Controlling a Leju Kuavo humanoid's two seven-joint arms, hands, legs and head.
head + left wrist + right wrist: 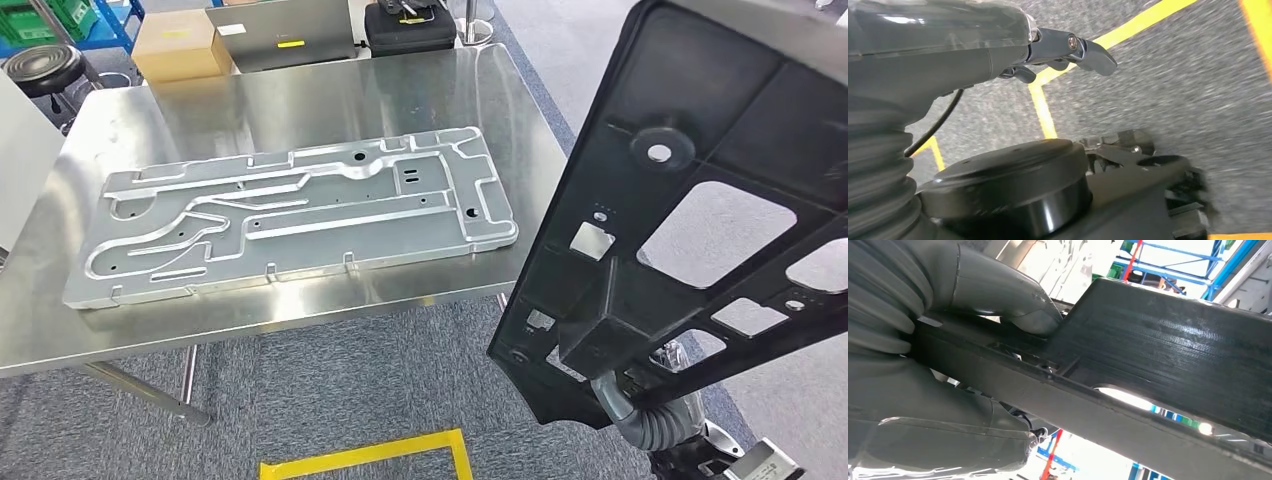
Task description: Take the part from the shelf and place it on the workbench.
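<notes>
A large black plastic part (700, 110) with several cut-outs hangs tilted at the right of the head view, beyond the right end of the steel workbench (300, 110). My right hand (628, 402) grips its lower edge from underneath and is mostly hidden behind it. In the right wrist view the thumb and fingers of my right hand (923, 365) clamp a rib of the black part (1158, 340). My left hand (1068, 50) hangs over the carpet, thumb out, holding nothing.
A long silver machined plate (300, 215) lies across the middle of the workbench. A cardboard box (180, 45), a grey case (285, 35), a black bag (410, 25) and a stool (45, 70) stand behind it. Yellow tape (380, 455) marks the carpet.
</notes>
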